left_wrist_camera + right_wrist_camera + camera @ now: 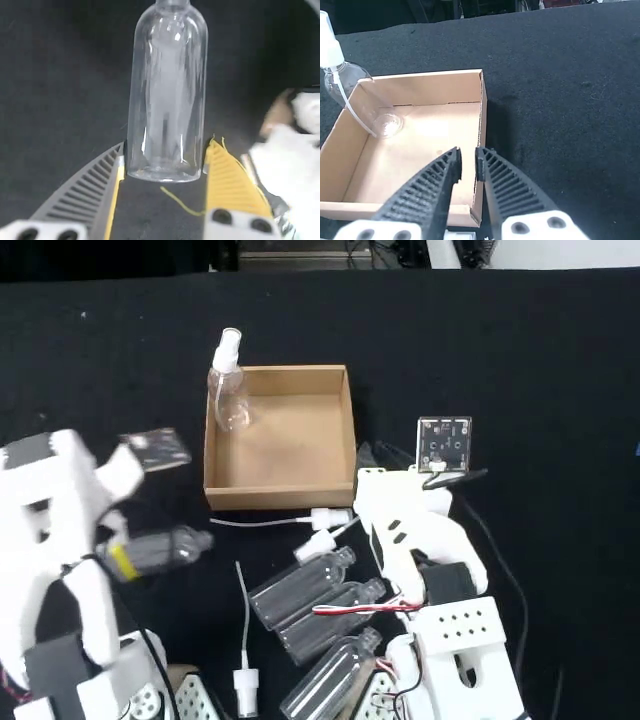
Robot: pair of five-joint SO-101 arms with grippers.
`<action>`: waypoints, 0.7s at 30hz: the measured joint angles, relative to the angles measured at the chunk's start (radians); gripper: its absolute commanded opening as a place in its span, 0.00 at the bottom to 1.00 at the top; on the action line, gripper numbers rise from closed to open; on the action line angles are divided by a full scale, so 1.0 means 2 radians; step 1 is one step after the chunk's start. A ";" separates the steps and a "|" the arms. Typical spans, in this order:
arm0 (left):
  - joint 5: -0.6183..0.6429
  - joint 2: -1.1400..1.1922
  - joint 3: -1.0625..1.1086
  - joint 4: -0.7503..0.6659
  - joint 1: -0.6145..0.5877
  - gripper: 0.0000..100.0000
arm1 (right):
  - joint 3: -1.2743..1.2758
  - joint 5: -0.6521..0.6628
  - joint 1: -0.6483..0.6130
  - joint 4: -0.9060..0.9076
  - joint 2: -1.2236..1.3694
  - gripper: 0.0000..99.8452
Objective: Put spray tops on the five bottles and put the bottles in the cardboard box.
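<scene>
A clear bottle (167, 95) without a top is clamped at its base between the yellow-padded fingers (227, 175) of my left gripper (165, 167). In the high view this bottle (170, 547) is held sideways at the table's left, left of the cardboard box (215, 455). One bottle with a white spray top (228, 390) stands in the box's far left corner, and it shows again as the topped bottle (342, 80). My right gripper (467, 160) hangs shut and empty over the box's near right corner (479, 150). Three topless bottles (300, 585) lie in front of the box.
Two loose spray tops (325, 518) with thin tubes lie just in front of the box. A third spray top (245, 680) lies near the front edge, its tube pointing toward the box. The right arm's white body (415, 540) stands beside the lying bottles.
</scene>
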 measured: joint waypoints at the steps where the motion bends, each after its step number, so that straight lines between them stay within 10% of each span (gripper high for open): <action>1: -0.005 0.000 0.007 -0.016 -0.024 0.25 | 0.000 0.000 0.000 0.000 0.000 0.06; 11: -0.018 0.000 0.076 -0.137 -0.183 0.28 | 0.000 0.000 0.000 0.000 0.000 0.06; 21: -0.018 0.002 0.015 -0.085 -0.176 0.31 | 0.000 0.000 0.000 0.000 0.000 0.06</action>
